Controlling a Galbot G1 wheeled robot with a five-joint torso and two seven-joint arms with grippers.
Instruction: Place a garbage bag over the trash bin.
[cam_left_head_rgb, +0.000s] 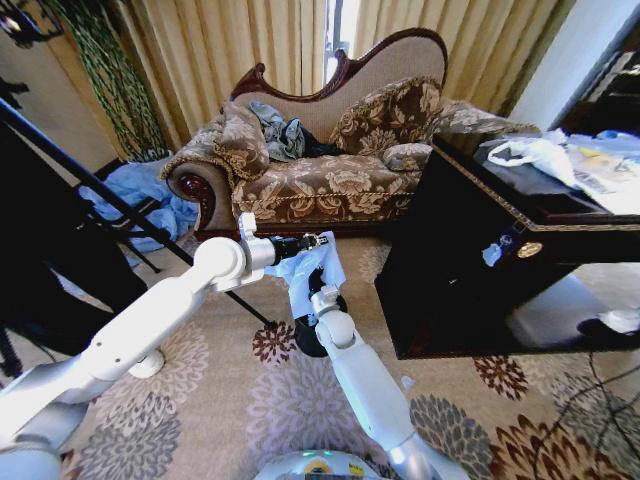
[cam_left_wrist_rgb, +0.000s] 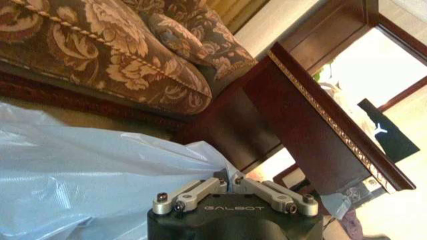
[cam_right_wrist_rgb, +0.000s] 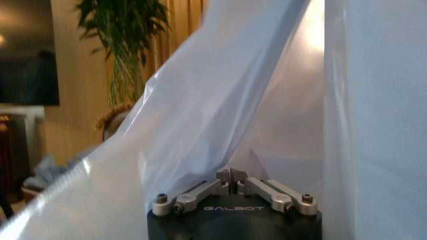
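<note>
Left gripper (cam_left_head_rgb: 318, 241): my fingers are pinched together on the bag's edge, mid-frame in the head view; in my left wrist view the tips (cam_left_wrist_rgb: 230, 179) meet at the plastic.
Left arm: white, reaching from lower left up to centre, forearm nearly level.
Right gripper (cam_right_wrist_rgb: 230, 172): clenched on the bag, its film rising from the closed tips.
Right arm: rises from bottom centre, wrist upright under the bag.
Bag (cam_left_head_rgb: 308, 268): thin, crinkly, pale blue, translucent; held between both grippers just above the bin.
Bin (cam_left_head_rgb: 312, 340): black, round, on the patterned carpet (cam_left_head_rgb: 200, 400); mostly hidden behind my right wrist and the bag.
Sofa (cam_left_head_rgb: 330, 160): floral, behind.
Table (cam_left_head_rgb: 470, 260): dark wood, right of centre.
</note>
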